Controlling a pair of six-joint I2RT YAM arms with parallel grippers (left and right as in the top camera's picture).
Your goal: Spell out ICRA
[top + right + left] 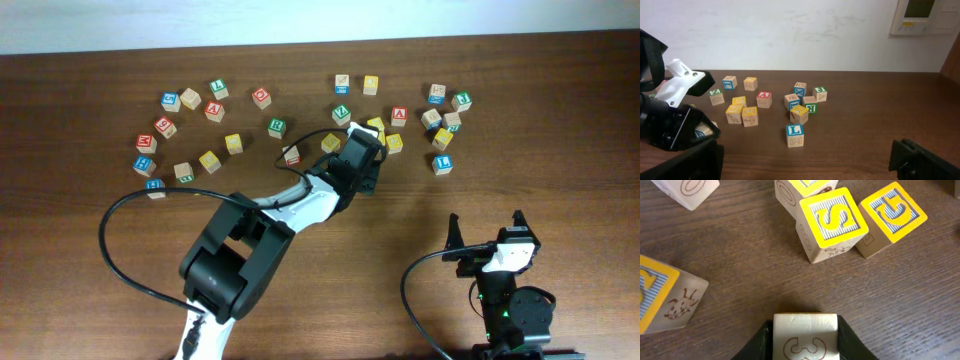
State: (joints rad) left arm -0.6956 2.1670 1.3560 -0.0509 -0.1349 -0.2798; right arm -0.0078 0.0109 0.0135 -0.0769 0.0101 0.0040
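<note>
My left gripper (362,152) reaches into the cluster of cubes at the middle back of the table. It is shut on a small wooden cube (805,335); both fingers press its sides, and the side facing the camera shows a red outline drawing. Just beyond it stand a yellow S cube (832,217) and another yellow-lettered cube (895,212). The red A cube (399,114) sits to the right of the left gripper. The R is large enough to read. My right gripper (487,232) stands open near the front right with nothing between its fingers.
Alphabet cubes lie scattered in an arc across the back of the table (90,300). A blue L cube (795,135) stands nearest ahead of the right gripper. A black cable (120,250) loops at the left of the left arm.
</note>
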